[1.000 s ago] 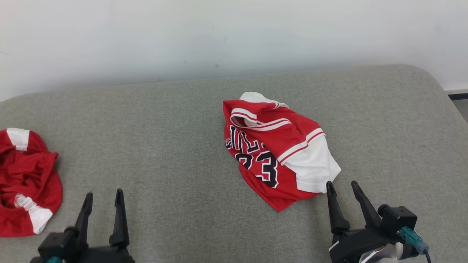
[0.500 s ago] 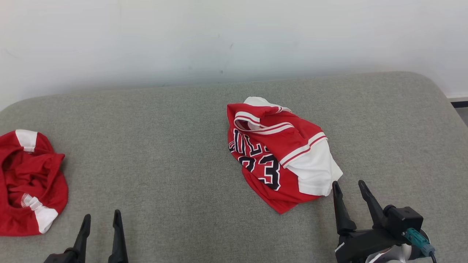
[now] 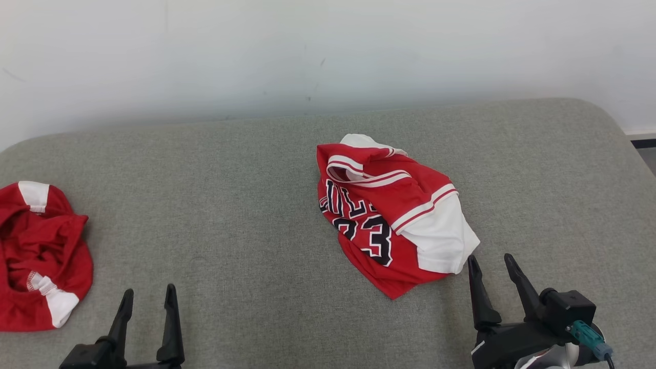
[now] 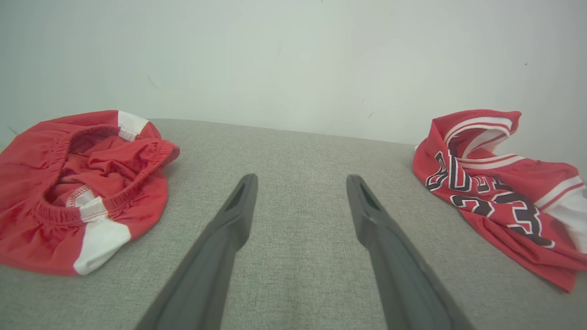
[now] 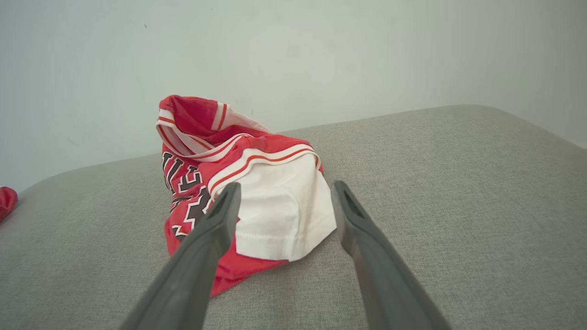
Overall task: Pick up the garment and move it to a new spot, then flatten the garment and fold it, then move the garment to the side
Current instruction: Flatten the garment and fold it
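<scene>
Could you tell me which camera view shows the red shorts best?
The left wrist view: the red shorts lie nearly whole, elastic waistband open. The head view crops them at its left edge; the right wrist view catches a red sliver.

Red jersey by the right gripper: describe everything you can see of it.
The red jersey lies crumpled on the grey fabric surface, right of centre. Thin cloth, white-and-red striped trim at the neck, black white-edged lettering and a 23 facing up, partly lost in folds. A white sleeve lies over its near right side. Only the surface touches it; the open right gripper sits just short of the sleeve hem.
</scene>
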Robot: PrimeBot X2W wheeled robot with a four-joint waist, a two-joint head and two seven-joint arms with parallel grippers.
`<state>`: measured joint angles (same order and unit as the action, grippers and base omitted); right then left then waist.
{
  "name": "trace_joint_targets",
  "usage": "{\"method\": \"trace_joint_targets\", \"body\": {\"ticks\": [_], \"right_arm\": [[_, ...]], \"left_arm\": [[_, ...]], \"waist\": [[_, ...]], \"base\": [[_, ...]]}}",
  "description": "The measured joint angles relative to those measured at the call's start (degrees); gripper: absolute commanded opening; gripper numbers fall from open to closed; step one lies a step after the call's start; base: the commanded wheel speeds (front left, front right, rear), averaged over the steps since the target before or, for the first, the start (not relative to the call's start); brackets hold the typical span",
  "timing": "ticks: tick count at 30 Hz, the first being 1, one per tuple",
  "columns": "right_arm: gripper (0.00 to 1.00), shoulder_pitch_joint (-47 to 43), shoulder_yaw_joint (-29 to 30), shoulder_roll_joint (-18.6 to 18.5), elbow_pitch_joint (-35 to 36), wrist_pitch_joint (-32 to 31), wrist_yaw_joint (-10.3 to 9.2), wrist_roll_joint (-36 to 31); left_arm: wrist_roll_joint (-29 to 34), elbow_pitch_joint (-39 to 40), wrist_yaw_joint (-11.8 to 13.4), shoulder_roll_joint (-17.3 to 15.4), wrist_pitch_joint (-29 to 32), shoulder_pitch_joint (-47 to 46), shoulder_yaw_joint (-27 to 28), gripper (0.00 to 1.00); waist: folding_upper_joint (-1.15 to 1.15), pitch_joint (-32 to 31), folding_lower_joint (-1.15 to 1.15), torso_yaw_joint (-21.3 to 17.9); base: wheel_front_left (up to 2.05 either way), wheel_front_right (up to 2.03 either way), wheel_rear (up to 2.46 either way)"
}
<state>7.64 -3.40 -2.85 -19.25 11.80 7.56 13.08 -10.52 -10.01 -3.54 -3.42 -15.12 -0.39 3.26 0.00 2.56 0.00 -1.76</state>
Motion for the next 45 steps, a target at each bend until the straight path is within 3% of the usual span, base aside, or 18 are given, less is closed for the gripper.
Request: {"method": "trace_joint_targets", "body": {"ticks": [14,20,28,34,44,45], "right_arm": [[1.00,1.4,-0.5,0.0,-0.3,-2.1,0.00,-0.5],[1.00,10.4,-0.8,0.0,-4.0,-11.9,0.00,-1.5],[1.00,24.3,1.7,0.0,-13.9,-24.3,0.00,-1.3],[1.00,29.8,3.8,-0.3,-22.2,-32.3,0.00,-3.3],[1.00,32.3,3.7,-2.1,-28.7,-37.3,0.00,-7.7],[0.70,32.3,3.4,-2.1,-28.8,-37.1,0.00,-8.0]], "left_arm": [[-0.2,-1.3,-1.0,0.2,0.0,-0.9,0.2,1.00],[-0.4,-1.2,-1.0,0.4,0.0,-1.9,-0.7,1.00],[-1.7,-0.3,-1.1,0.5,0.0,-3.4,-3.3,1.00],[-3.2,0.1,-0.6,0.5,0.0,-3.8,-6.1,1.00],[-4.1,-0.3,-0.2,0.5,0.0,-4.1,-7.2,1.00],[-4.1,-0.3,-0.2,0.5,0.0,-4.1,-7.1,1.00]], "waist": [[0.00,0.1,0.00,0.5],[0.00,0.8,0.01,1.6],[0.00,1.8,0.00,4.8],[0.01,2.8,0.00,7.8],[0.01,4.1,0.01,11.4],[0.00,4.1,0.00,11.5]], "base": [[0.00,0.00,0.00],[0.00,0.00,0.00],[0.00,0.00,0.00],[0.00,0.00,0.00],[0.00,0.00,0.00],[0.00,0.00,0.00]]}}
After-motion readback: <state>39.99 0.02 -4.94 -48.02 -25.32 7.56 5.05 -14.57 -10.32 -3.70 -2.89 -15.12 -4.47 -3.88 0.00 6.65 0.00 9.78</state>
